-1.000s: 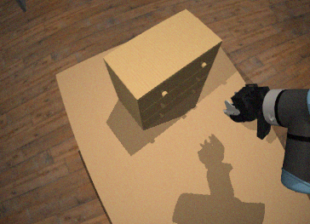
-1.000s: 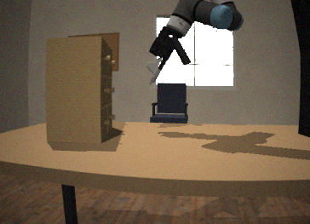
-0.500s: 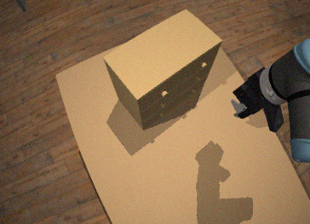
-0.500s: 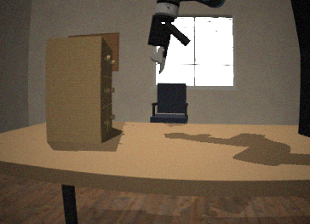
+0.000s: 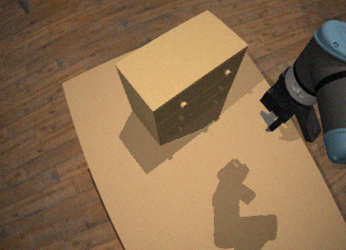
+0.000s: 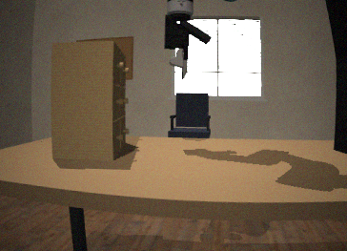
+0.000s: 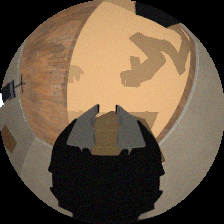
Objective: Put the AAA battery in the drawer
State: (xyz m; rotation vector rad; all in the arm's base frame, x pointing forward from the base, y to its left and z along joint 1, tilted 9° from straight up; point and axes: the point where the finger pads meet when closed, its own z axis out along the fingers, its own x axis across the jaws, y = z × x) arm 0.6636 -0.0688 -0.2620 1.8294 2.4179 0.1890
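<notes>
From where I'm standing, the chest point(image 5: 181, 56) point(image 6: 83, 99) point(image 7: 106, 137) is upright near one end of the table point(image 5: 190, 203) point(image 6: 167, 185) point(image 7: 100, 50), its drawers looking shut, its knobs point(image 5: 183, 105) point(image 6: 126, 69) facing the gripper point(image 5: 270, 123) point(image 6: 178, 69) point(image 7: 107, 105). There's room to move between the two, and plenty of tabletop runs out beside the chest, crossed by the arm's shadow point(image 5: 225, 218) point(image 6: 310, 168) point(image 7: 150, 62). From above, the gripper appears over the table's long edge, raised well off the surface and apart from the chest. Its fingers are slightly spread, pinching nothing and touching nothing. I can't tell where either battery is.
</notes>
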